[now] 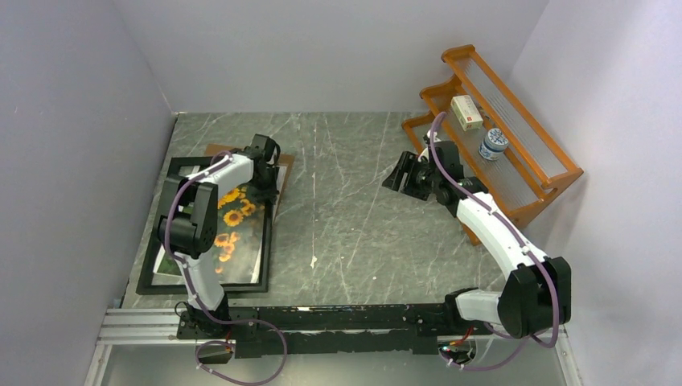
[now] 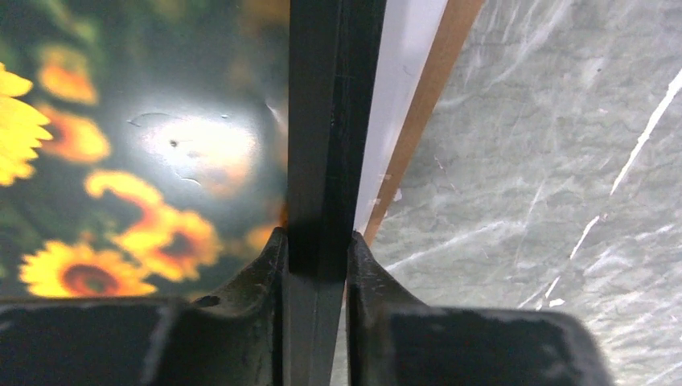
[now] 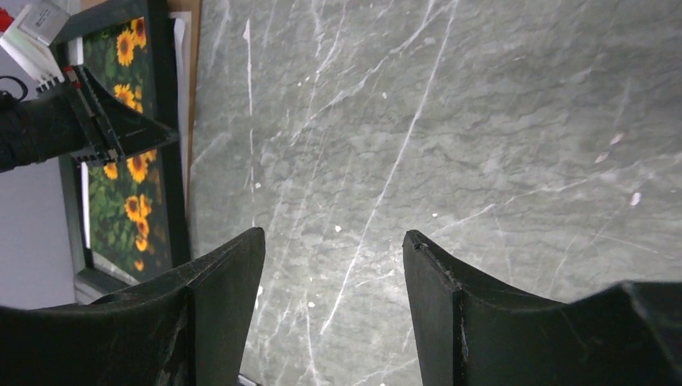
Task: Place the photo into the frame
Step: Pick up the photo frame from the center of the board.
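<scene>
Much open marble table lies right of the frame, giving room to slide or swing it that way, while the wall stands close on its left. The frame lies flat and looks stiff but thin-railed. Its pane is likely fragile, so take a rail, never the glass. The photo shows inside the black border, glossy and probably light and bendy; whether it is seated I cannot tell. The left gripper pinches the frame's right rail, with the white mat and brown backing board just beyond. The right gripper hangs spread and empty over bare table.
</scene>
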